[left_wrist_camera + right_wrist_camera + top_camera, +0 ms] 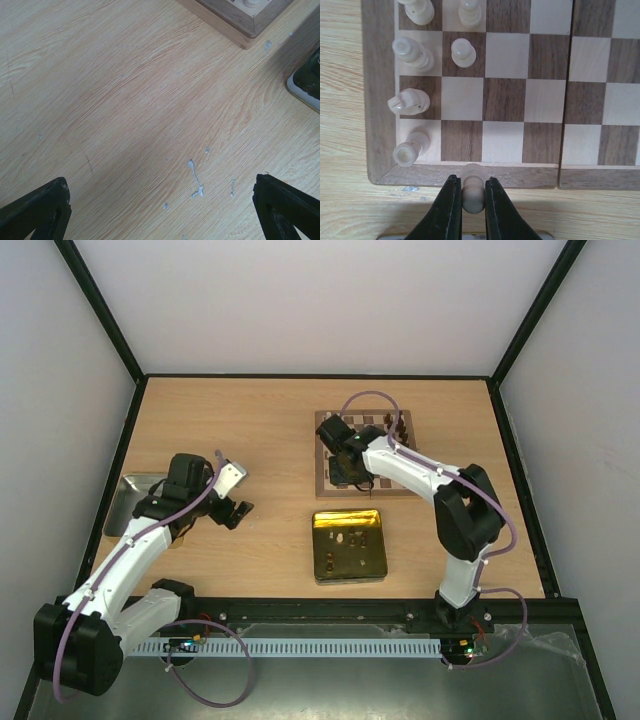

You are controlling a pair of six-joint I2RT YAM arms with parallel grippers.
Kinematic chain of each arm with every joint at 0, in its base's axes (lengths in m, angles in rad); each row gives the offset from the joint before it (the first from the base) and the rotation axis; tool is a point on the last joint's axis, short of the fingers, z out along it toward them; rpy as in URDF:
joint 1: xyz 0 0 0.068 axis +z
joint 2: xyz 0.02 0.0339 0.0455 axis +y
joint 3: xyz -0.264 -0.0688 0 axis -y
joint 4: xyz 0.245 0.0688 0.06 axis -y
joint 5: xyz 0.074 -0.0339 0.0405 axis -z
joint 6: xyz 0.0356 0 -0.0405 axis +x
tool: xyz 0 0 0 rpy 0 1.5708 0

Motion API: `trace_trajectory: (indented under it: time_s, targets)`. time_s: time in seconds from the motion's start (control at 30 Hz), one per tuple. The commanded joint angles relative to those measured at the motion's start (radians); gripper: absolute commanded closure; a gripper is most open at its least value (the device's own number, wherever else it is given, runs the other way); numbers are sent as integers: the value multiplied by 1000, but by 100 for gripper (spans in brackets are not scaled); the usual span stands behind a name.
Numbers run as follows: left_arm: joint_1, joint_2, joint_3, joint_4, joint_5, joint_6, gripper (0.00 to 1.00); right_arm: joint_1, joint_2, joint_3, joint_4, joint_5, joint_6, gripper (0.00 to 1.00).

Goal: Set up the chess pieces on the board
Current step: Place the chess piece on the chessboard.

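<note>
The board (400, 475) lies right of the table's middle; its near-left corner fills the right wrist view (504, 97). Several cream chess pieces stand along its left edge: a rook (410, 149), a knight (409, 101), a bishop (412, 52) and a pawn (463, 52). Dark pieces (395, 425) stand along the right edge. My right gripper (472, 182) is shut on a cream pawn (473, 194), held over the board's near border. My left gripper (160, 187) is open and empty over bare table, left of the board.
A shiny gold square tin (348, 545) lies in front of the board; its corner shows in the left wrist view (306, 80), as does a board corner (240, 17). A grey metal tray (128, 502) sits at the table's left edge.
</note>
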State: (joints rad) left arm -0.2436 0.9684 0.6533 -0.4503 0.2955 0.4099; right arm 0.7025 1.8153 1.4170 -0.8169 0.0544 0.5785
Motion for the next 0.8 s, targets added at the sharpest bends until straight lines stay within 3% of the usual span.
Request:
trace_trajectory:
  time_s: [0.0, 0.77]
  targets:
    - [-8, -11, -16, 11, 11, -8, 1, -16, 37, 39, 17, -27, -14, 92]
    - [-22, -14, -18, 12, 10, -8, 1, -81, 159, 139, 31, -53, -34, 92]
